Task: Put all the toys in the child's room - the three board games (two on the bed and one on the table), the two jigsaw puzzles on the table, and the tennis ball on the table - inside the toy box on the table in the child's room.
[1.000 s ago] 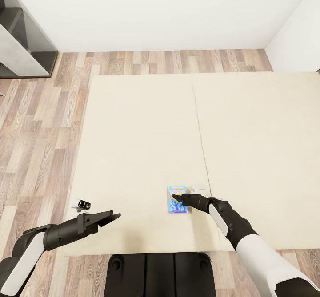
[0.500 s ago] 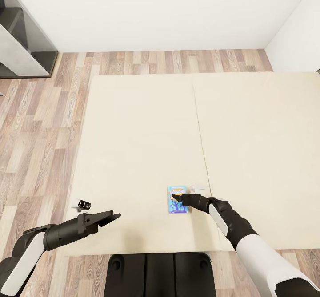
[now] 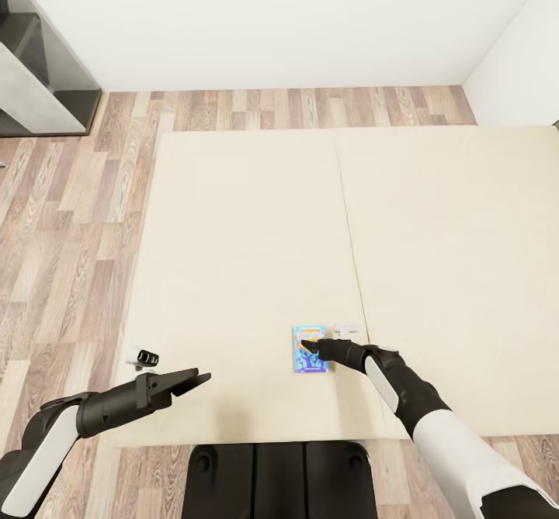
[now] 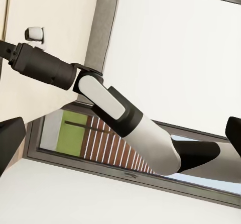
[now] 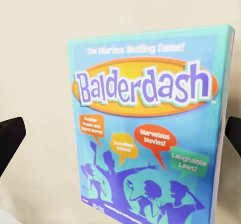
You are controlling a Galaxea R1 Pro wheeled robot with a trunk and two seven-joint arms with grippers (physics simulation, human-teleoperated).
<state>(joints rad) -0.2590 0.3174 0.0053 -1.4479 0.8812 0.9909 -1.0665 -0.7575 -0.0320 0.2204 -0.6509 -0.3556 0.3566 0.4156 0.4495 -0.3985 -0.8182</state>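
A small blue board game [image 3: 311,354], its lid printed "Balderdash" [image 5: 145,128], lies flat on the beige bed [image 3: 248,232] near its front edge, just left of the mattress seam. My right gripper [image 3: 309,344] hangs over the box's top end. It is open, with one dark fingertip at each side edge of the right wrist view and the lid showing between them. My left gripper [image 3: 192,380] hovers open over the bed's front left corner, holding nothing. In the left wrist view, its fingertips [image 4: 10,138] frame my right arm [image 4: 120,118].
Wood-plank floor [image 3: 70,216] runs along the bed's left and far sides. A dark-grey cabinet [image 3: 39,69] stands at the back left against the white wall [image 3: 279,15]. My base [image 3: 279,468] is against the bed's front edge.
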